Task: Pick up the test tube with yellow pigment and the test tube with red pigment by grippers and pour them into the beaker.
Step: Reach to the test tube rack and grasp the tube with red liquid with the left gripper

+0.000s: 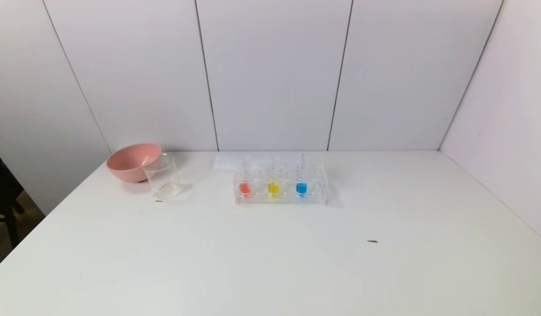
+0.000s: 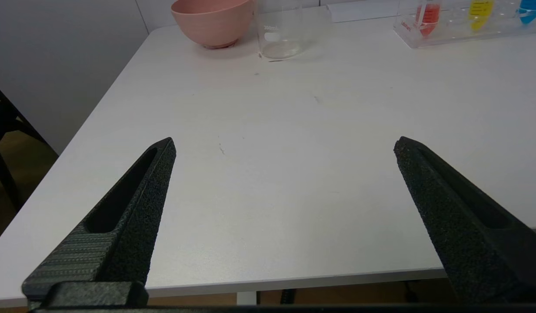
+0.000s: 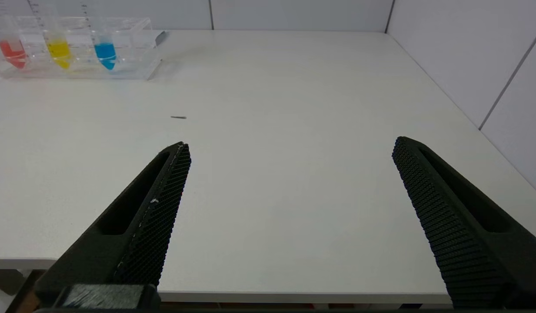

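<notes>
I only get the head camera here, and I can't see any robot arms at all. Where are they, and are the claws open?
Observer: Both hang back at the table's near edge. The left gripper is wide open over bare table.
Operator: And the other one?
Observer: The right gripper is open too, holding nothing.
Operator: Any writing on the beaker?
Observer: Yes, the left wrist view shows white print on the beaker; it seems to read 300 ml.
Operator: Are the tube tips round?
Observer: The right wrist view shows the test tube with yellow pigment tapering to a point.
</notes>
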`<state>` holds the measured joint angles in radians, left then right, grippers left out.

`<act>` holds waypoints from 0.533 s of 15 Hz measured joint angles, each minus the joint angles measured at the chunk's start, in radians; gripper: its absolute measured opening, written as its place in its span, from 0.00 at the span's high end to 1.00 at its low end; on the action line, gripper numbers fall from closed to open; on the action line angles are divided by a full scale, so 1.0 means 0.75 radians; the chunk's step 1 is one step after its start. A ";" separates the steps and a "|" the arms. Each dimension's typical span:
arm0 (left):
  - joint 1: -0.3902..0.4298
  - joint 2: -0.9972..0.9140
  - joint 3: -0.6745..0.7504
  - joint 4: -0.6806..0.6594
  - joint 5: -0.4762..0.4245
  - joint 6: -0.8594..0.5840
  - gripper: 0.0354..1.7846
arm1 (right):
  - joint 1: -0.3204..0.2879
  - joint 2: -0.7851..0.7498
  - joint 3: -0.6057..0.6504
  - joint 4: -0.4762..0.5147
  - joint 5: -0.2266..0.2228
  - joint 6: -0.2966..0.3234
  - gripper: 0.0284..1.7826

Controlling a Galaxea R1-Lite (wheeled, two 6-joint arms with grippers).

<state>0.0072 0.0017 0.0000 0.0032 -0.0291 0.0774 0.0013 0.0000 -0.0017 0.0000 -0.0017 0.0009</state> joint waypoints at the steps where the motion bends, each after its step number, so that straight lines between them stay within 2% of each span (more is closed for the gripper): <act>1: 0.000 0.000 0.000 0.000 0.001 0.001 0.01 | 0.000 0.000 0.000 0.000 0.000 0.001 0.05; 8: 0.000 0.000 0.000 -0.001 0.000 0.001 0.01 | 0.000 0.000 0.000 0.000 0.001 0.001 0.05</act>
<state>0.0072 0.0017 0.0000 0.0028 -0.0291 0.0779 0.0013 0.0000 -0.0017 0.0000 -0.0013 0.0017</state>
